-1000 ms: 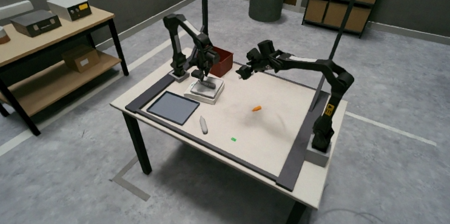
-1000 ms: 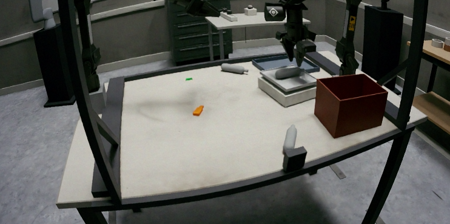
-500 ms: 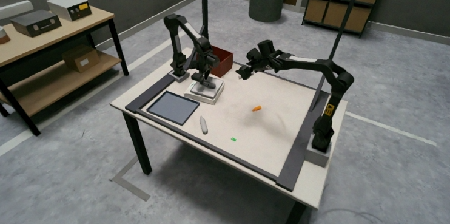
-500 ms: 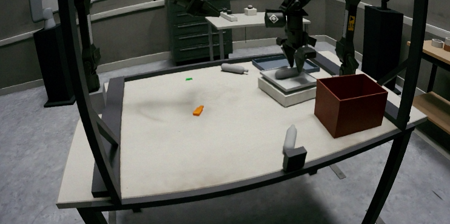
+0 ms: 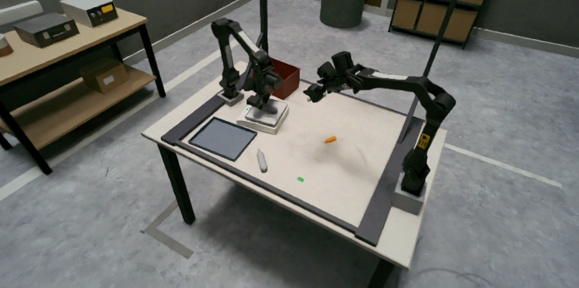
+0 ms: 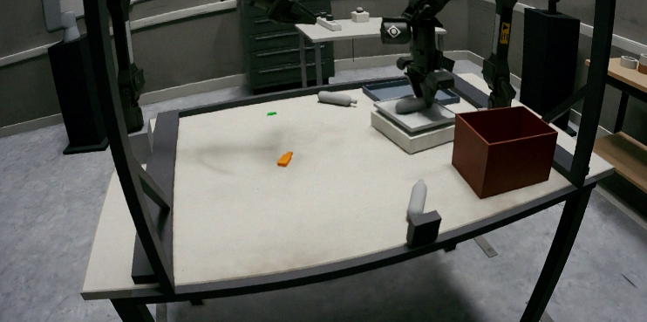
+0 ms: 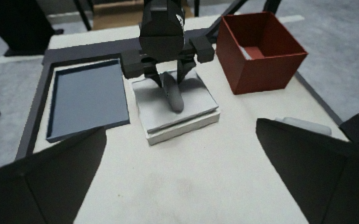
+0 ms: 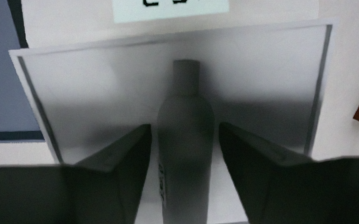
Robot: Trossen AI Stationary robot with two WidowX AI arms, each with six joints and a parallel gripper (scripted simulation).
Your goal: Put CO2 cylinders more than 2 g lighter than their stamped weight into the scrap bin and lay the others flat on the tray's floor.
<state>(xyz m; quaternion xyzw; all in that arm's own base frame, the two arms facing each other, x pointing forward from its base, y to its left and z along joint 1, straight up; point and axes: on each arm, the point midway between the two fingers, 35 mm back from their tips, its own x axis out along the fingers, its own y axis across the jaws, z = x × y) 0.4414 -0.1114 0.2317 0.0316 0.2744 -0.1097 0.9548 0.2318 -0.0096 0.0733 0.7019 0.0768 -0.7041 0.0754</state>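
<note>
A grey CO2 cylinder [image 5: 254, 115] [image 6: 406, 105] [image 7: 174, 97] [image 8: 185, 165] lies flat on the white scale [image 5: 279, 123] [image 6: 407, 138] [image 7: 181, 131] [image 8: 281, 75]. My right gripper [image 5: 262, 108] [image 6: 427, 99] [image 7: 169, 85] [image 8: 185, 130] is down over it, one finger on each side, with a thin gap showing on both sides. My left gripper [image 5: 310, 95] [image 6: 308, 16] [image 7: 181, 129] is wide open and empty, high above the table. A second cylinder [image 5: 261, 160] [image 6: 336, 99] lies on the table beside the blue tray [image 5: 222, 137] [image 6: 384, 88] [image 7: 86, 97]. A third cylinder [image 6: 416, 198] lies flat on the table beside a dark block [image 6: 423, 228].
The red scrap bin [image 5: 289, 75] [image 6: 502, 156] [image 7: 261, 75] stands beside the scale, on the side away from the tray. A small orange piece [image 5: 330, 139] [image 6: 284, 159] and a small green piece [image 5: 301, 179] [image 6: 271, 113] lie mid-table. Dark frame posts stand at the table edges.
</note>
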